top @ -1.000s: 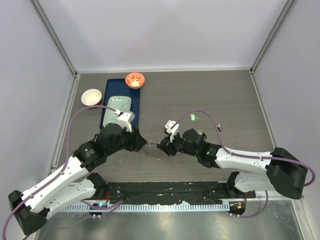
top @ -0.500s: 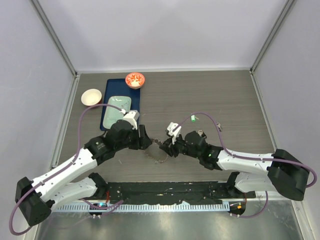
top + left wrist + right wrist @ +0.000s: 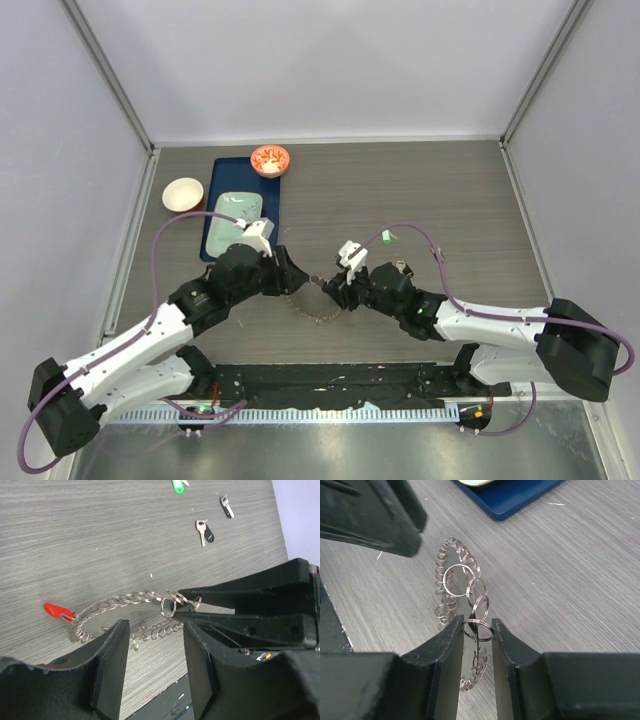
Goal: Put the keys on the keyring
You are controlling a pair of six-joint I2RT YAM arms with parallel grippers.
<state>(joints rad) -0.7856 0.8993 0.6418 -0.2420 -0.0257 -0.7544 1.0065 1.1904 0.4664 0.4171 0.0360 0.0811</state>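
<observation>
The keyring (image 3: 125, 605) is a silvery ring hung with small split rings and lies on the table between my grippers, also in the top view (image 3: 315, 303). My right gripper (image 3: 477, 632) is shut on one small split ring of it and lifts that end. My left gripper (image 3: 155, 655) is open and empty, held above and beside the ring. The red key (image 3: 54, 611) touches the ring's far end; I cannot tell whether it is attached. The green key (image 3: 177, 486) and two dark keys (image 3: 205, 531) (image 3: 227, 507) lie loose beyond.
A blue tray (image 3: 218, 180) with a mint dish (image 3: 235, 213) stands at the back left. A red-patterned bowl (image 3: 270, 158) sits at the tray's far end and a white bowl (image 3: 183, 193) left of it. The tray corner shows in the right wrist view (image 3: 512, 495).
My left gripper has moved right, up to the keyring. My right gripper has kept its hold and shifted slightly right, and the ring has shifted a little with it.
</observation>
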